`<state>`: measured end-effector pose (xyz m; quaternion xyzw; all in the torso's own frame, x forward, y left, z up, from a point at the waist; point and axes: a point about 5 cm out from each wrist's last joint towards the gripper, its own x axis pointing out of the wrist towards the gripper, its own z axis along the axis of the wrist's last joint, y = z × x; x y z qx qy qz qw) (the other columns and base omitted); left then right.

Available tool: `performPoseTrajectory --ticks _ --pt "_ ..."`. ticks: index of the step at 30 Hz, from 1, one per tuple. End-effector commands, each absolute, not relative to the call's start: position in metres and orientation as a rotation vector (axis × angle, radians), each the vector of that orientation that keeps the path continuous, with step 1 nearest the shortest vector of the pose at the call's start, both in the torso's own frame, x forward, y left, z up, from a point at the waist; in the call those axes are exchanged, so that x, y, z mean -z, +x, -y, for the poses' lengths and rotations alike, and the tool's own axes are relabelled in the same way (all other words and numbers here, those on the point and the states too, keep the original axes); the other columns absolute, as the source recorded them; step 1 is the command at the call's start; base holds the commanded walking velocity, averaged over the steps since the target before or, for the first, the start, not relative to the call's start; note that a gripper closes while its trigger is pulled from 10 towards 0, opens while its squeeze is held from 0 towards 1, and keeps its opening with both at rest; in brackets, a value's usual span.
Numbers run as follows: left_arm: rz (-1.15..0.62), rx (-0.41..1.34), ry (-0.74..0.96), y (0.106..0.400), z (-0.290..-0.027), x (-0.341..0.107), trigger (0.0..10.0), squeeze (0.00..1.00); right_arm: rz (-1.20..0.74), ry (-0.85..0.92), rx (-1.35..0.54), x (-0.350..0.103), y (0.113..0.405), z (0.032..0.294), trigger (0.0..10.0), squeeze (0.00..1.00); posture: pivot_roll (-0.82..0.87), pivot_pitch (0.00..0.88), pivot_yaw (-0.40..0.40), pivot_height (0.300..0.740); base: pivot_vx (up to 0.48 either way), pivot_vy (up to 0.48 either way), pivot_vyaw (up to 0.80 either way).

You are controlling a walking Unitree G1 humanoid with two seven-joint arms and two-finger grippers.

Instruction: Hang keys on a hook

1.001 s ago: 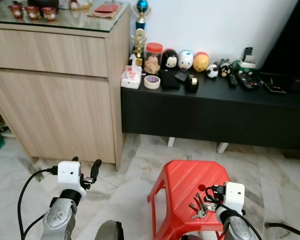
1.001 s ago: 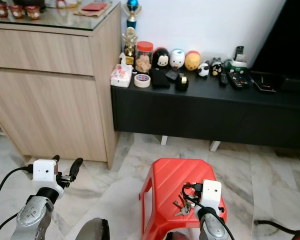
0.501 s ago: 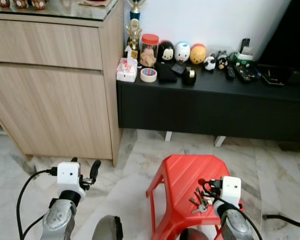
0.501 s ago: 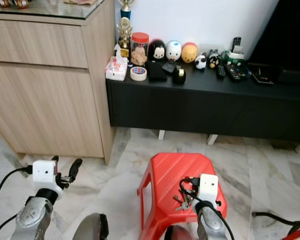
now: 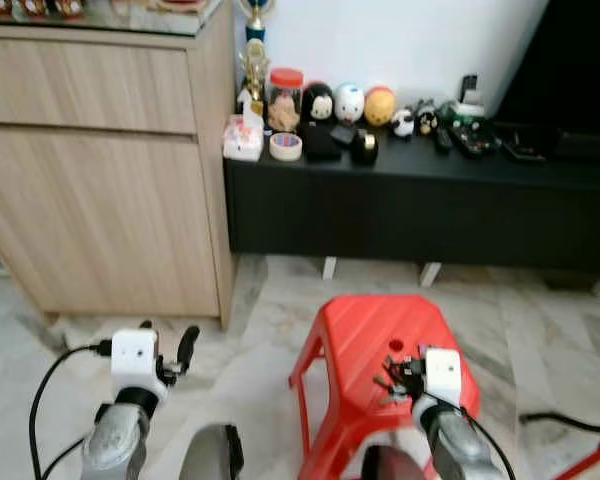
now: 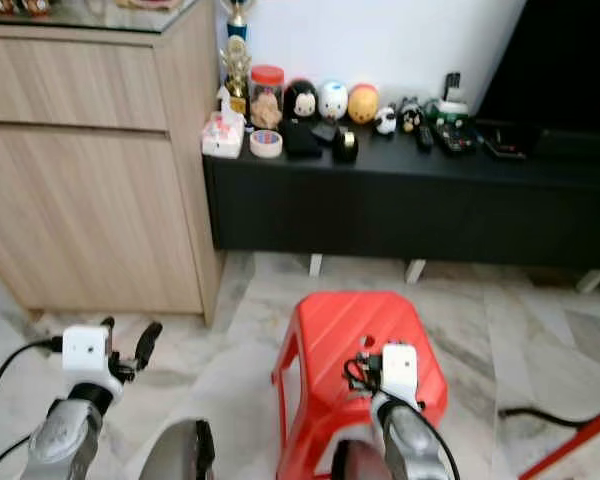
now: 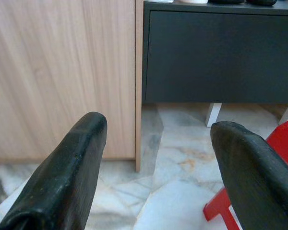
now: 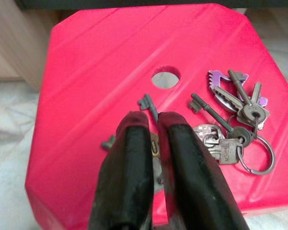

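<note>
Red plastic stool (image 5: 365,330) stands on the marble floor (image 5: 270,330), in front of the black low cabinet (image 5: 420,200); taken as landmark. Seat has a round hole (image 8: 165,78) near its centre.

Keys (image 8: 233,120): a bunch on a split ring lies flat on the stool seat, just beside the hole. Includes two long-shank dark keys, several flat silver ones, and a purple-tinted piece. A further key head (image 8: 145,103) shows on the other side of the hole, partly hidden under the fingers.

Right gripper (image 8: 152,129): over the stool seat, tips pointing toward the hole, beside the bunch. Fingers nearly pressed together, a thin slit between them; nothing seen held. Whether the tips touch the keys beneath cannot be told.

Left gripper (image 7: 158,143): well apart from the stool, over the floor, facing the light wooden cabinet (image 5: 100,170) and the black one. Fingers (image 7: 74,167) spread wide, empty.

Behind the stool, on top of the black cabinet: a red-lidded jar (image 5: 283,93), a tape roll (image 5: 285,146), round character figures (image 5: 349,103), remotes (image 5: 443,137).
</note>
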<state>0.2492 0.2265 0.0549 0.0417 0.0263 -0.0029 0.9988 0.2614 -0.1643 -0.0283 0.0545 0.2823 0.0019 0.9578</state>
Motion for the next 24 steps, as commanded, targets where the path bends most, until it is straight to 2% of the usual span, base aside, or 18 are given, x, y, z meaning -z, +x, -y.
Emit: performPoseTrajectory --ticks 1,13,14,24 --pt "-0.055 0.008 0.09 0.251 -0.226 -0.056 10.0 0.0 -0.613 0.13 0.041 0.028 0.266 0.167 10.0 1.0 0.11 0.0 -0.096 0.593 0.0 0.0 0.0" --pt "-0.08 -0.018 0.075 0.251 -0.225 -0.049 10.0 0.0 -0.638 0.184 0.057 0.022 0.28 0.158 10.0 1.0 0.12 0.0 -0.099 0.593 0.0 0.0 0.0" --pt "-0.081 -0.017 0.074 0.251 -0.224 -0.049 10.0 0.0 -0.643 0.177 0.055 0.022 0.279 0.158 10.0 0.0 0.12 0.0 -0.099 0.593 0.0 0.0 0.0" --pt "-0.089 -0.014 0.079 0.248 -0.225 -0.047 10.0 0.0 -0.609 0.201 0.07 0.022 0.278 0.162 10.0 0.0 0.11 0.0 -0.098 0.593 0.0 0.0 0.0"
